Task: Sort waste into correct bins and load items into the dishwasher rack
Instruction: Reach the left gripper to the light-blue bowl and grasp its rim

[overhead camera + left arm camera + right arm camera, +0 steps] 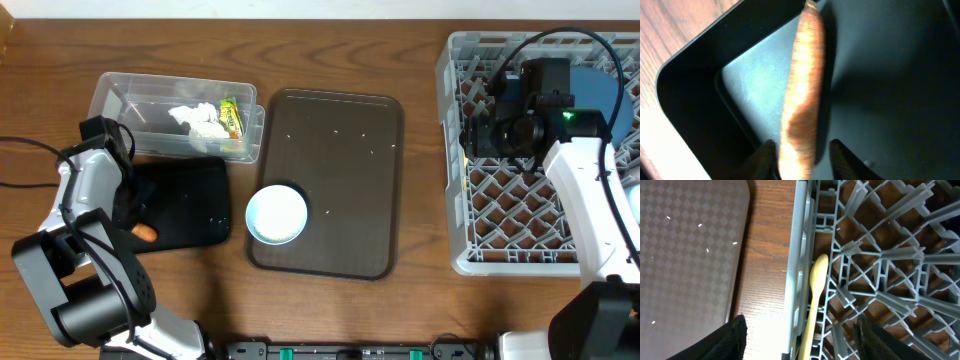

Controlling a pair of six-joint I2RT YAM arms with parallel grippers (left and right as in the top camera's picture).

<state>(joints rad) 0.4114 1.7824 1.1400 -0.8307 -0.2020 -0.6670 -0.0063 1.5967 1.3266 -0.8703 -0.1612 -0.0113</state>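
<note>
1. Left wrist view: the left jaws stood open around the short orange carrot piece point(802, 90). It lay lengthwise between them, in the shallow black rectangular bin point(687, 100) near one corner.
2. The step in hand looked to be dropping the carrot into that bin. The bin's rim and the wooden worktop point(670, 30) lay close on one side.
3. In the right wrist view, the right jaws stood wide apart and held nothing. Between them the pale yellow spoon point(815, 295) lay along the inner wall of the large grey lattice-floored plastic rack point(880, 255).
4. Farther off, in the overhead view, the round white bowl point(277, 213) sat on the flat brown tray point(350, 230) among loose white rice grains point(335, 130), not yet loaded.
</note>
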